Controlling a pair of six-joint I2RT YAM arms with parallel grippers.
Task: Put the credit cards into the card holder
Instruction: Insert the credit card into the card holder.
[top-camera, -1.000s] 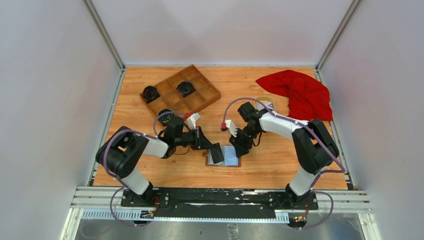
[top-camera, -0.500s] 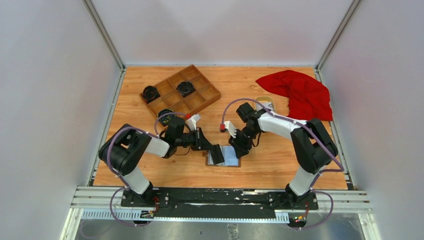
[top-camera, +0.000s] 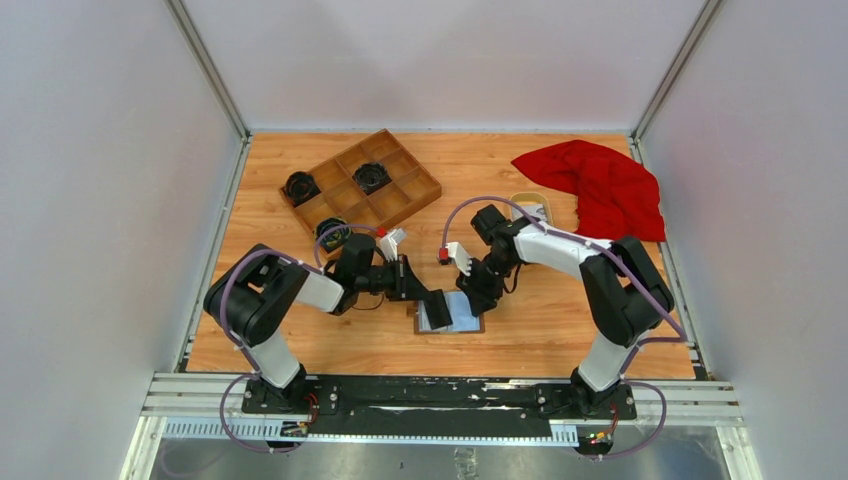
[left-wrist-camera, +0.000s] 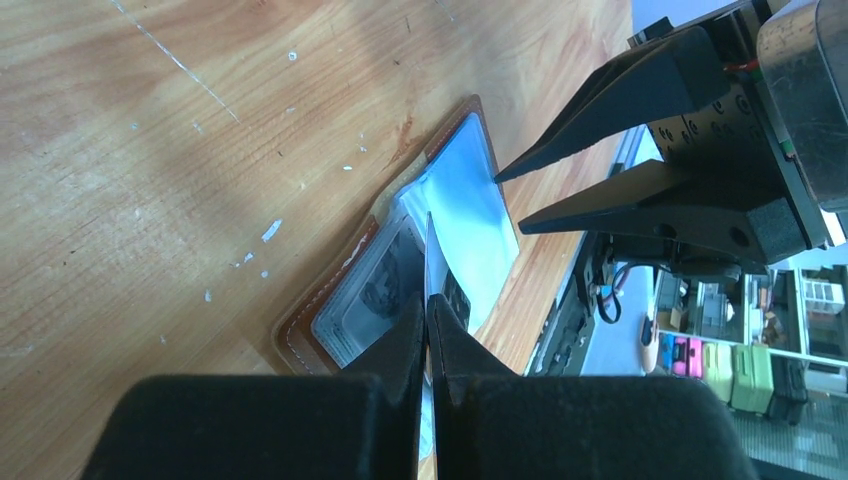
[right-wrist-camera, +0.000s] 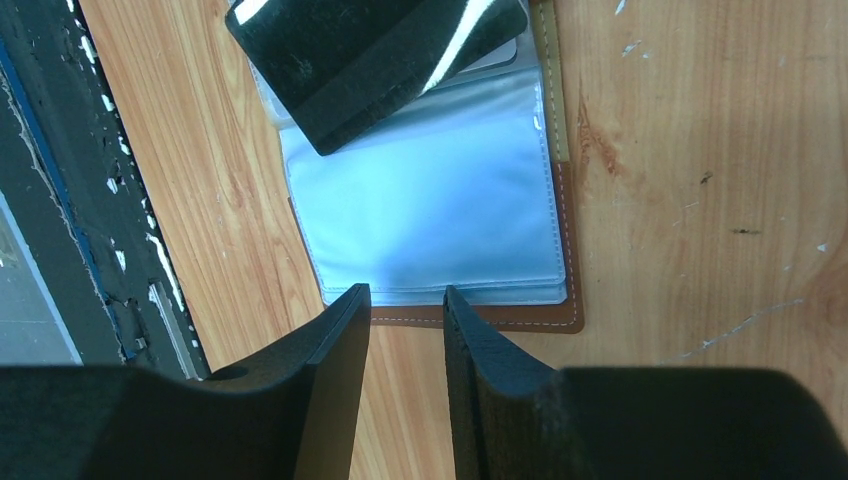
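The left fingers (left-wrist-camera: 418, 325) are clenching a thin card (left-wrist-camera: 428, 250) edge-on, and its leading edge is reaching down into the open card holder (left-wrist-camera: 470, 200) close to the fold. Over the past second the left arm has been creeping toward 3 o'clock in the overhead view, its elbow drawing in nearer the holder. The card is therefore being fed forward rather than merely held above. I judge the insertion step to be under way. Whether the edge is sliding inside a pocket or only resting on the shiny plastic is not clear, since the card is showing only as a line.

The right fingers (top-camera: 479, 298) are standing partly apart with nothing between them, hovering by the holder's 2 o'clock corner. They are staying almost where they were, drifting only a little toward 9 o'clock. Whether they are touching the leather, I cannot tell.

The card holder is lying open and flat at about 6 o'clock on the surface (top-camera: 560, 330), between the two arms, with its grey-blue pockets facing up. It is appearing to shift slightly toward 3 o'clock under the push. A grey printed card seems to be sitting already behind the pocket window on its 9 o'clock half.

Farther out, the wooden tray (top-camera: 392, 202) at 11 o'clock and the red cloth (top-camera: 600, 185) at 2 o'clock are remaining untouched.
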